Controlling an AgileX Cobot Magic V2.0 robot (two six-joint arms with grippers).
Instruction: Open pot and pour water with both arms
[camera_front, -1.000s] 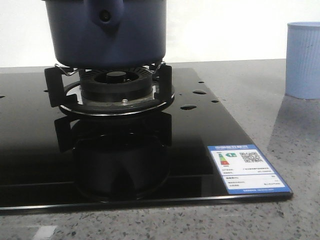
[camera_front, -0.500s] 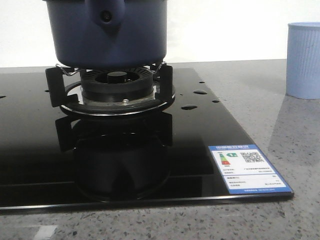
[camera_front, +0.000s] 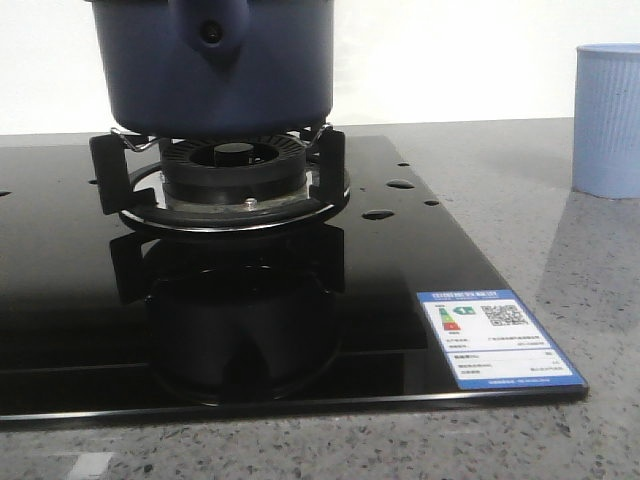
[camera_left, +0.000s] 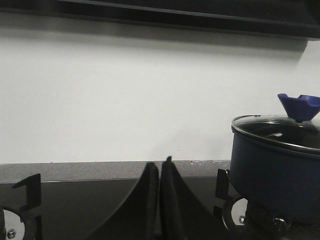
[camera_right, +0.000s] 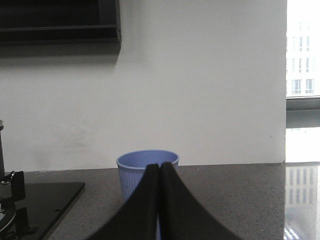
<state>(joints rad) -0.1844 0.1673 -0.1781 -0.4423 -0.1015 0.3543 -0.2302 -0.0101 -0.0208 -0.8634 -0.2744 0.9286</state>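
Observation:
The dark navy-blue pot (camera_front: 220, 70) stands on the burner grate (camera_front: 232, 180) of the black glass hob (camera_front: 60, 300), its handle lug (camera_front: 210, 30) facing me. In the left wrist view the pot (camera_left: 277, 180) carries a glass lid (camera_left: 280, 131) with a blue knob (camera_left: 300, 106). A few shiny water drops (camera_front: 398, 185) lie on the hob beside the burner. My left gripper (camera_left: 160, 167) is shut and empty, low over the hob, apart from the pot. My right gripper (camera_right: 160, 169) is shut and empty, in front of the pale-blue ribbed cup (camera_right: 145, 172).
The pale-blue cup (camera_front: 607, 120) stands on the grey speckled counter (camera_front: 520, 200) to the right of the hob. A blue energy label (camera_front: 495, 337) is stuck on the hob's near right corner. A second burner grate (camera_left: 17, 210) lies on the left. A white wall is behind.

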